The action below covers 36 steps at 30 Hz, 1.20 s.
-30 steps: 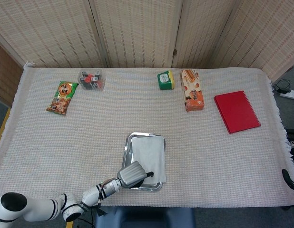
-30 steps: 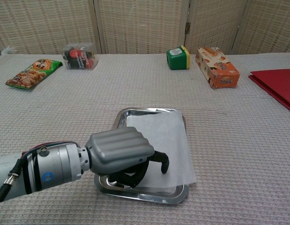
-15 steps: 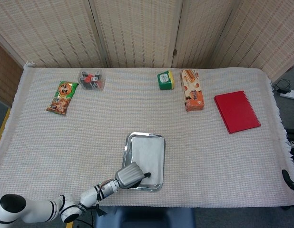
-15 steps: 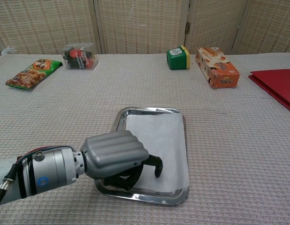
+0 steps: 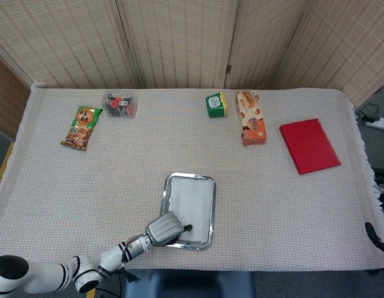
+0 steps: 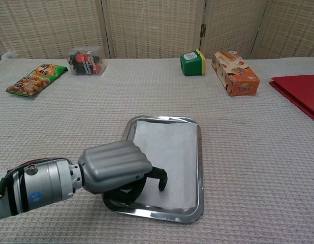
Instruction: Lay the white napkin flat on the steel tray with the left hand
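Observation:
The steel tray (image 5: 212,211) (image 6: 199,168) sits near the table's front edge. The white napkin (image 5: 195,200) (image 6: 169,155) lies flat inside its rim. My left hand (image 5: 162,228) (image 6: 114,165) rests on the tray's near-left corner, knuckles up and fingers curled under. It covers that corner of the napkin and holds it there. One dark fingertip (image 6: 162,184) touches the napkin's near part. The grip itself is hidden under the hand. My right hand's dark fingers show at the head view's right edge.
Along the far side lie a green snack bag (image 5: 81,127), a clear box of small items (image 5: 120,104), a green and yellow box (image 5: 215,104) and an orange carton (image 5: 250,125). A red notebook (image 5: 309,146) lies at the right. A dark curved piece (image 5: 375,236) of my right hand shows at the table's right edge.
My left hand has drawn back towards the near left, pulling the napkin with it. The napkin overhung the tray's right rim before and now lies inside it.

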Each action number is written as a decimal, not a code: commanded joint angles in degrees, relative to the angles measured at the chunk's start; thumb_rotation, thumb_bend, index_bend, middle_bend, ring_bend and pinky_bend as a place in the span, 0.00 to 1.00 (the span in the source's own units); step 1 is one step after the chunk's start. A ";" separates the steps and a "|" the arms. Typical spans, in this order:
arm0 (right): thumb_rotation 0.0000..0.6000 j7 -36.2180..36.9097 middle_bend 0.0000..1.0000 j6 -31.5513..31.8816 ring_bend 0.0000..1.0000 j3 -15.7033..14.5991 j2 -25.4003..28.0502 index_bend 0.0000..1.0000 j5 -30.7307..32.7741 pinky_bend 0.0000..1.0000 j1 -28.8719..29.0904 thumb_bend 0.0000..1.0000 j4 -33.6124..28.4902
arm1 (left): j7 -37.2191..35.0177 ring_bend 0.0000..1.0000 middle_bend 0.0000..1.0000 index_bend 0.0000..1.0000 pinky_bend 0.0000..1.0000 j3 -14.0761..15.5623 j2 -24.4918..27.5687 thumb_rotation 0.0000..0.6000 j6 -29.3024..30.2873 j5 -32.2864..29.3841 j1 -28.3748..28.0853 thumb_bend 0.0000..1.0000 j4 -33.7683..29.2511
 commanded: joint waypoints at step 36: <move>1.00 -0.69 0.00 0.41 0.00 -0.37 -0.29 0.00 -1.01 0.00 -0.06 0.34 -0.16 | 3.94 1.00 1.00 0.42 1.00 0.44 1.73 0.73 0.25 -0.61 2.58 1.00 -2.89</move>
